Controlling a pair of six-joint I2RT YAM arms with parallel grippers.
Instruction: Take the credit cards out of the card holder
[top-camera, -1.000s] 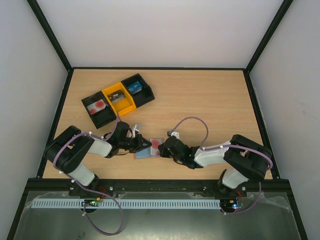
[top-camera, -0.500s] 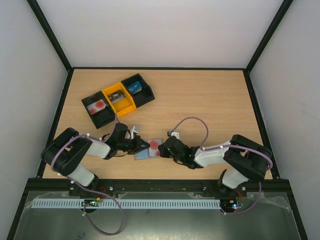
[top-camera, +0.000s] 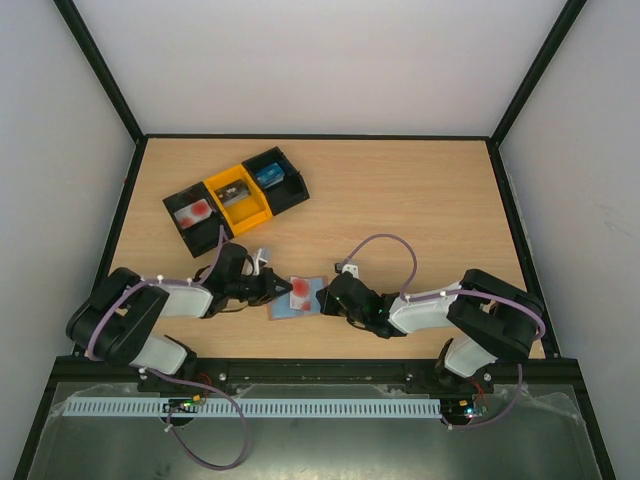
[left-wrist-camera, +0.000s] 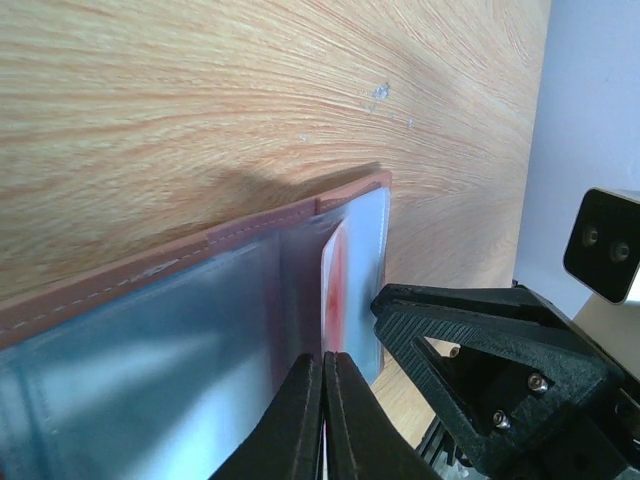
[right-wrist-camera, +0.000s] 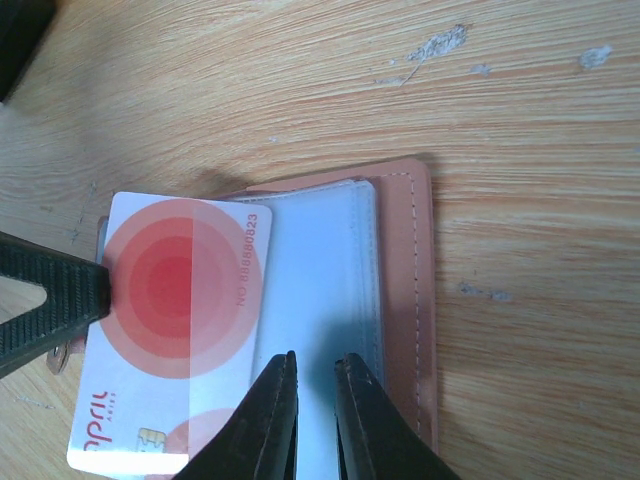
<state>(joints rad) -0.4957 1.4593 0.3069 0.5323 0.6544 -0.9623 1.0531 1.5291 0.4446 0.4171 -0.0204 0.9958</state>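
Observation:
The card holder (top-camera: 285, 306) lies open and flat on the wooden table; it is light blue-grey with a brown rim (right-wrist-camera: 410, 290). A white credit card (right-wrist-camera: 170, 330) with red circles sticks partly out of its right-hand pocket, also seen in the top view (top-camera: 301, 290). My left gripper (top-camera: 277, 288) is shut on the card's edge (left-wrist-camera: 335, 290), its fingers (left-wrist-camera: 300, 420) closed tight. My right gripper (right-wrist-camera: 315, 395) rests its tips on the holder's clear pocket (right-wrist-camera: 320, 280), jaws a narrow gap apart with nothing between them. The dark card lies in the tray's yellow middle section.
A black-and-yellow three-section tray (top-camera: 235, 197) stands at the back left, with a red-marked card (top-camera: 195, 211) and a blue item (top-camera: 267, 176) in it. Both arms meet near the table's front middle. Black frame rails edge the table.
My left gripper has drawn back to the left with the card, which has slid further out of the holder. The right gripper stays on the holder.

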